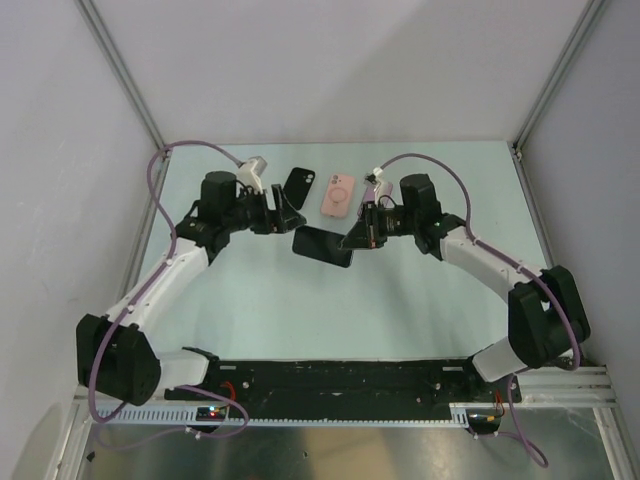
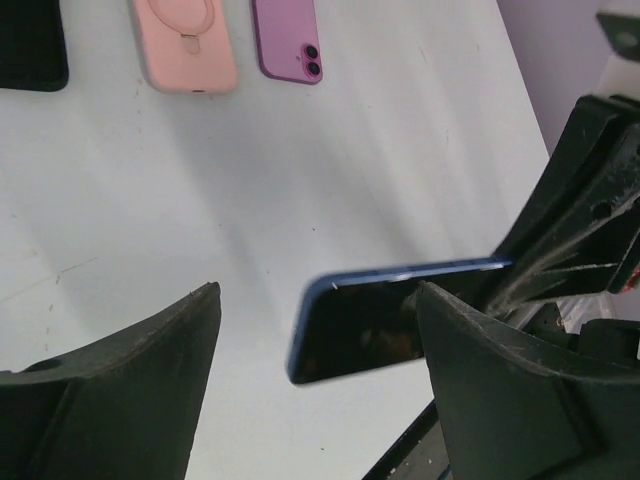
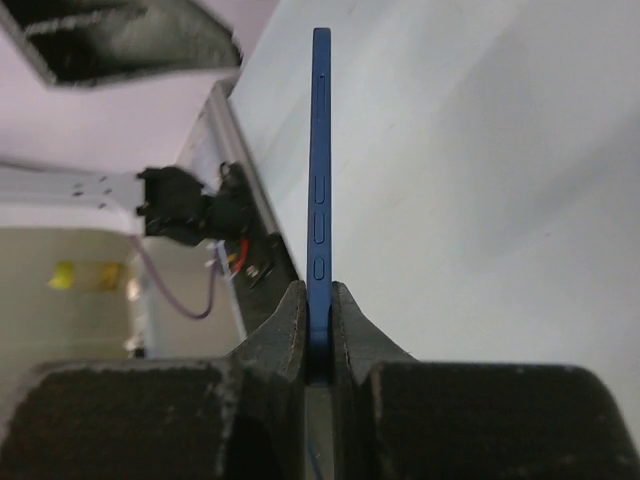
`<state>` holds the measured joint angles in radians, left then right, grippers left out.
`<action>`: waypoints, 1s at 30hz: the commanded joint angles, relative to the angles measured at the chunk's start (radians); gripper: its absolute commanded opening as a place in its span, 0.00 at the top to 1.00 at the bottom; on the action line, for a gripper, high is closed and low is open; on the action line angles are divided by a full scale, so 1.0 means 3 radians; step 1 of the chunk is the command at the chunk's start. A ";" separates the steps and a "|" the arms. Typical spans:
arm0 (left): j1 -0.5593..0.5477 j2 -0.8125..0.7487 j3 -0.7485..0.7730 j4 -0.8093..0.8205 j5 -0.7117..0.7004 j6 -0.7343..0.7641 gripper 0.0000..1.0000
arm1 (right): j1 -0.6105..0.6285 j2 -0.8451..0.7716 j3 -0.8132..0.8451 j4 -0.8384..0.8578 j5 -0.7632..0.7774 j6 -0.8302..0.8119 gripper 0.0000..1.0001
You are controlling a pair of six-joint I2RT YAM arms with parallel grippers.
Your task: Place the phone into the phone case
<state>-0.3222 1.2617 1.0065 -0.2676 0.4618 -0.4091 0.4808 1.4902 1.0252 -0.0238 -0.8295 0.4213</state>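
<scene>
My right gripper is shut on one end of a blue-edged phone with a dark screen and holds it above the table. In the right wrist view the phone stands edge-on between the pads, clamped by my right gripper. My left gripper is open beside the phone's free end. In the left wrist view that end sits between the spread fingers of my left gripper, touching neither. A pink phone case with a ring on it lies flat farther back.
A black phone or case lies left of the pink case. A purple phone lies on its other side, hidden behind the right arm from above. Grey walls enclose the white table on three sides.
</scene>
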 commanded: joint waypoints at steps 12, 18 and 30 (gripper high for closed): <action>0.0196 -0.0173 -0.0204 0.0586 0.1272 -0.0435 0.21 | -0.0181 0.0162 0.0122 0.1223 -0.1490 0.1068 1.00; 0.0274 -0.0414 -0.0346 0.1114 0.1629 -0.0981 0.28 | -0.0223 0.0329 0.0111 0.2529 -0.1666 0.2049 1.00; 0.0280 -0.0504 -0.0333 0.1268 0.1812 -0.1413 0.50 | -0.0395 0.1080 0.0170 0.4970 -0.1788 0.3887 1.00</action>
<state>-0.2451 1.1320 0.8970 0.0483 0.9398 -0.7677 0.3660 1.7943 1.0294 1.1805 -1.3579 1.4517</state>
